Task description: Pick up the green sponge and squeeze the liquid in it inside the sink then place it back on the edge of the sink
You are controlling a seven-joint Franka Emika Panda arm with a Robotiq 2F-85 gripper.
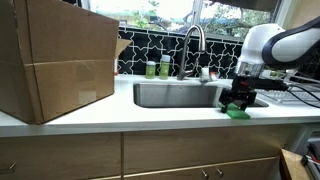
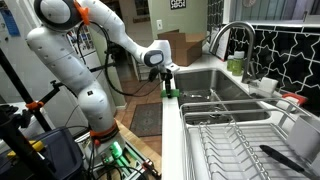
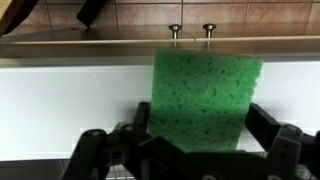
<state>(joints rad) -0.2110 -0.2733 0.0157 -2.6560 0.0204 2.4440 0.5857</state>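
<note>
Jaws apart, either side of green sponge (image 3: 205, 95): flat, bright, pitted rect. pad on edge of sink (image 1: 175, 96).

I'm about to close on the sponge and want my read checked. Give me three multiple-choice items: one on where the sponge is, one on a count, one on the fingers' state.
1. Where does the green sponge lie?
A. down in the basin
B. on the white counter at the rim of the sink
C. on the floor

2. How many small green bottles stand behind the sink?
A. one
B. two
C. four

3. How do the fingers stand?
A. open, one on each side of the sponge
B. shut on the sponge
C. shut, well above the sponge

Answers:
1 B: the wrist view shows it flat on the white surface by the basin's edge.
2 B: an exterior view shows a pair side by side near the faucet.
3 A: the wrist view shows them spread wide, with the sponge between them.
</note>
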